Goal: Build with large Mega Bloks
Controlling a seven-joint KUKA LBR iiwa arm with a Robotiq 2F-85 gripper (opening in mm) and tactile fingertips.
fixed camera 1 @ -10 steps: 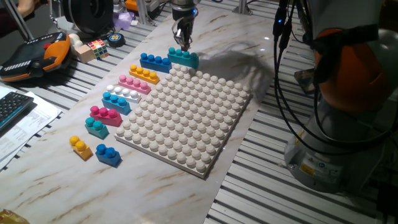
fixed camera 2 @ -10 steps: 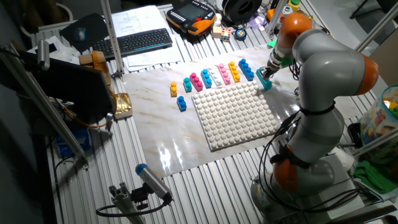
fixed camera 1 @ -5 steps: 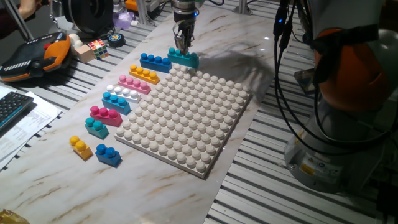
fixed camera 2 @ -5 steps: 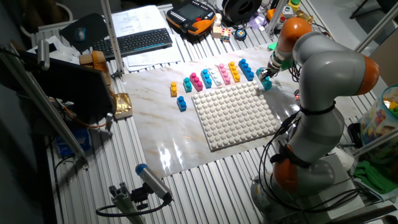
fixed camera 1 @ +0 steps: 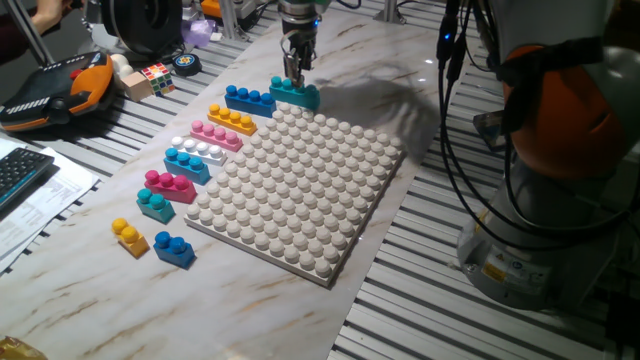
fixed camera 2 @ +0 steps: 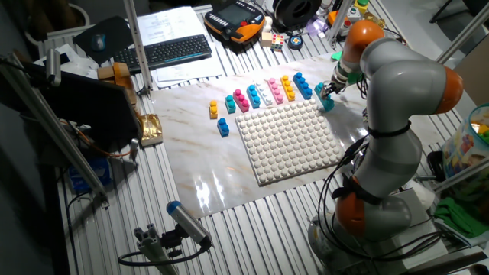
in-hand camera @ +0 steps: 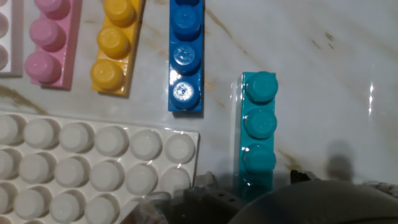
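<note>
A teal four-stud brick (fixed camera 1: 296, 94) lies flat on the marble table just beyond the far corner of the white baseplate (fixed camera 1: 300, 190). My gripper (fixed camera 1: 293, 72) hangs straight over it, open, fingertips slightly above its studs. In the hand view the teal brick (in-hand camera: 258, 137) runs down between my dark fingers (in-hand camera: 202, 186), with a gap on each side of my gripper (in-hand camera: 252, 190). A blue brick (in-hand camera: 186, 56) lies parallel on its left. Along the baseplate's left edge lie orange-yellow (fixed camera 1: 232, 120), pink (fixed camera 1: 216, 133), white (fixed camera 1: 198, 149), light-blue (fixed camera 1: 187, 163) and magenta (fixed camera 1: 170, 184) bricks.
Small teal (fixed camera 1: 155, 204), yellow (fixed camera 1: 129, 236) and blue (fixed camera 1: 174, 248) bricks lie near the front left. A puzzle cube (fixed camera 1: 157, 77), an orange-and-black pendant (fixed camera 1: 50, 90) and a keyboard (fixed camera 1: 20, 170) sit at the far left. The arm's base (fixed camera 1: 540, 200) stands at the right.
The gripper has come down slightly over the teal brick. The brick and all the other bricks lie where they were.
</note>
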